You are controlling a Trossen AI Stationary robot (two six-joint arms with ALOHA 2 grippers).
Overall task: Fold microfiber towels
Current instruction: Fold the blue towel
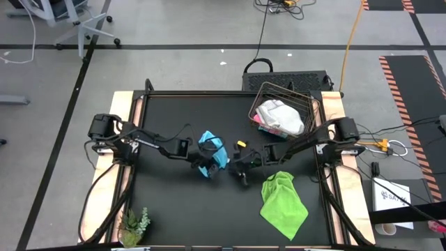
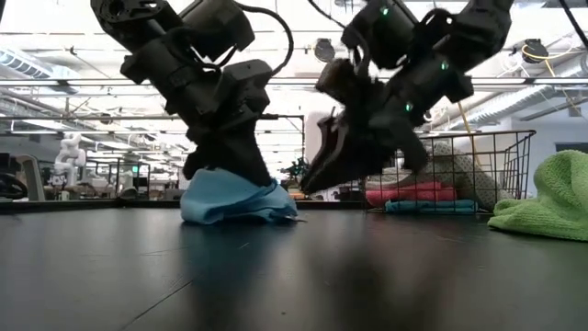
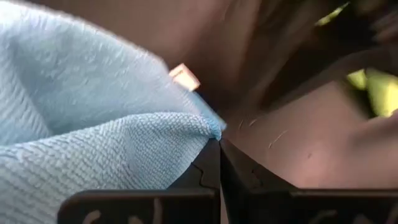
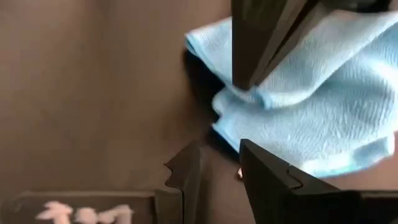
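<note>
Left end effector (image 1: 206,164) is down at the middle of the black matte surface (image 1: 174,202), clenched tight on a corner of the crumpled light blue microfiber towel (image 1: 212,149); the left wrist view shows the two dark fingers (image 3: 208,171) pressed together with the towel's edge pinched right at their tips and a small pale tag (image 3: 184,77) lying on the fabric. From table height the blue towel (image 2: 230,198) sits bunched in a low heap on the surface, the left arm bearing down on top of it. Right end effector (image 1: 242,172) hovers just beside that towel, its fingers parted and grasping nothing; the right wrist view shows the gap between them with the blue cloth (image 4: 311,118) just beyond the tips, apart from them. Off toward the right, a lime green microfiber towel (image 1: 283,202) lies rumpled on the surface, well clear of both arms. At the far right corner a dark wire basket (image 1: 265,94) holds a white-grey towel (image 1: 281,116) piled on top, with pink (image 2: 404,194) and blue (image 2: 415,207) cloths stacked flat beneath it. A small green plant (image 1: 134,224) stands at the near left edge.
</note>
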